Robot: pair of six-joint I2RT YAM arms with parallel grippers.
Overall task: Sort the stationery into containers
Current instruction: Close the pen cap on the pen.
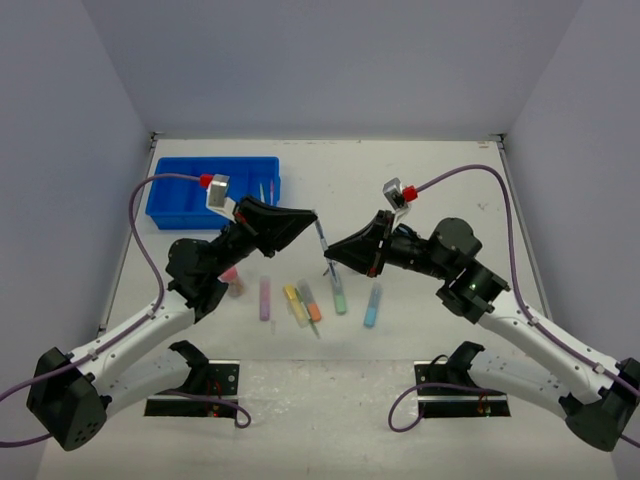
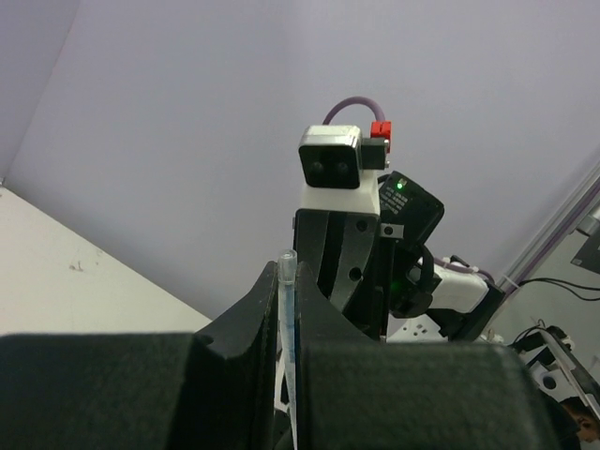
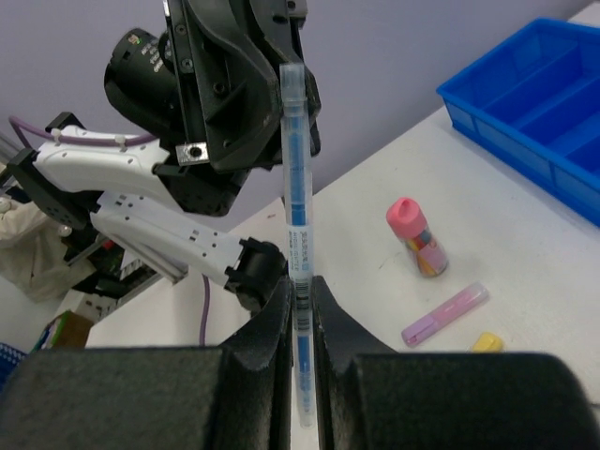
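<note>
White tabletop [image 1: 430, 180] under pale walls; over its middle, one thin pen [image 1: 321, 238] hangs in the air, pinched in two places; the left gripper [image 1: 313, 214] is closed on the far end, the right gripper [image 1: 329, 259] near the middle; the pen runs far to near; the tray [image 1: 215, 161] sits far left, closer to the left arm, so that arm should likely carry it; the right wrist view shows the long pen and the tray; the left wrist view shows only a tip.

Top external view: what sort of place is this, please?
Probably a robot laboratory work cell. A white table stands between plain walls, the left arm and right arm are bolted at its near edge, and marker sticks lie in a row near a blue tray.
</note>
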